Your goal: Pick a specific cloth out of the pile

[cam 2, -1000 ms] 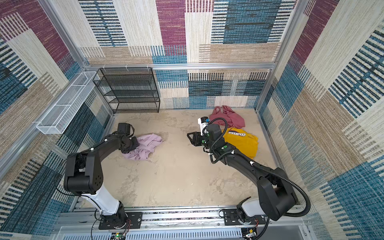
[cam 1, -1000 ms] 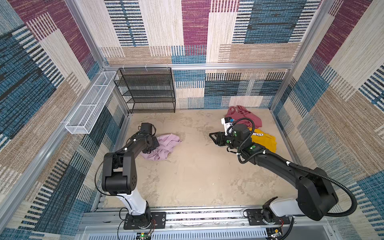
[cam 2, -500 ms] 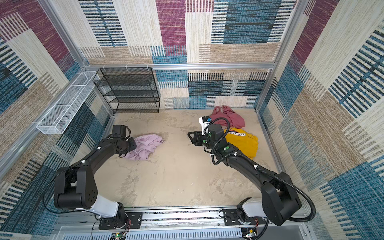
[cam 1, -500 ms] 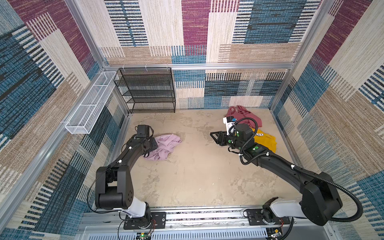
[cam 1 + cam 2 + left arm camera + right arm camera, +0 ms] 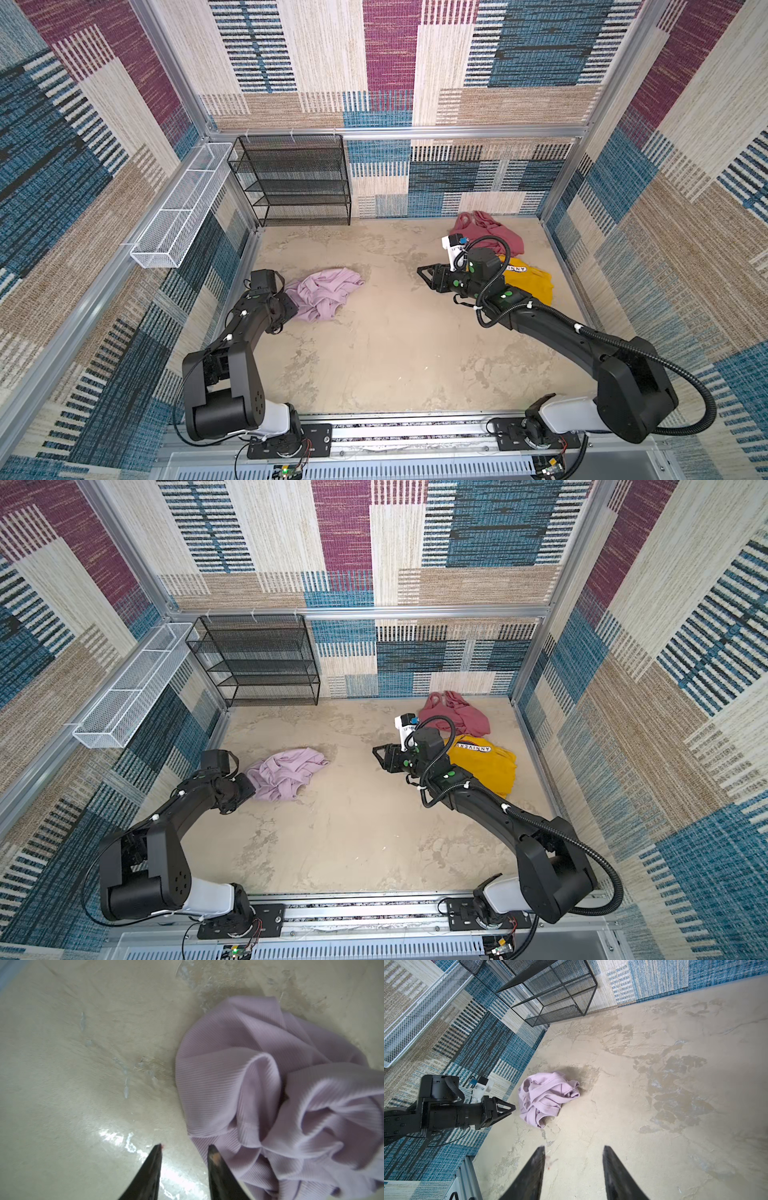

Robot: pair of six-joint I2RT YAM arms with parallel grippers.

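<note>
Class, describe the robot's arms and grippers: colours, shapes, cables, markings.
The left arm and right arm are black with white base links and green dots. A ribbed black cable loops along the right one. The left gripper and right gripper have black, pointed fingers.

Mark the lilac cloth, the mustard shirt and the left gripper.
lilac cloth (image 5: 322, 293): in a top view, on its crumpled middle folds.
mustard shirt (image 5: 488, 769): in a top view, on the plain yellow below the lettered band.
left gripper (image 5: 185, 1145): left wrist view, midway between its open fingertips.
</note>
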